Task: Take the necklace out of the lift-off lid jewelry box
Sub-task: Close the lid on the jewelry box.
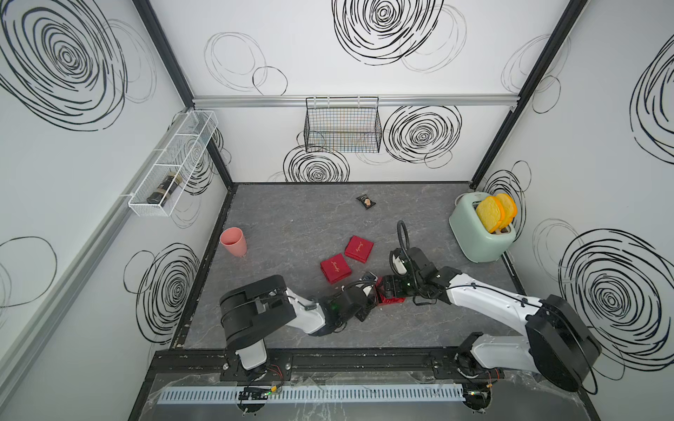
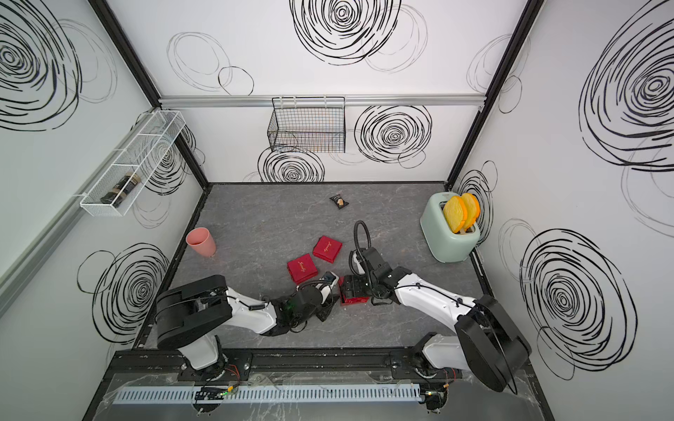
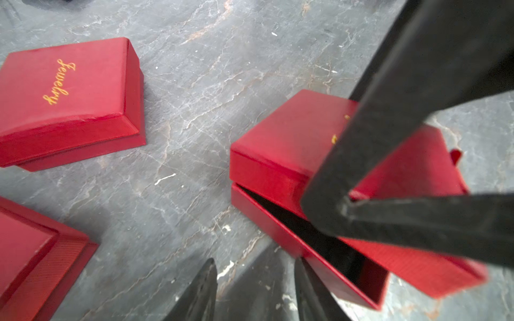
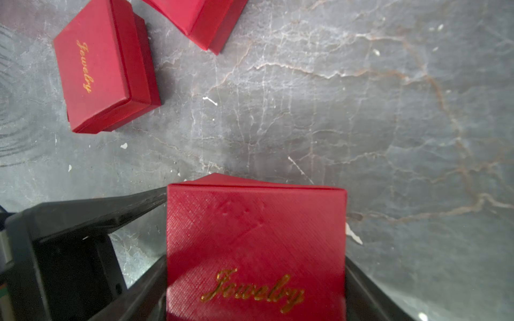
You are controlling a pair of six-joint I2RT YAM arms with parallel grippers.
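While the right fingers stand spread wide and clamp the red lid by two opposite sides, that lid sits tilted over its base. One edge is raised, so a dark gap shows. The necklace cannot be made out in that gap, and whether it lies inside cannot be told. About half open and holding nothing, the left fingers hover over the desk just beside the base's open side. Two closed red boxes lie near, close together but apart. A pink cup and a toaster stand well away.
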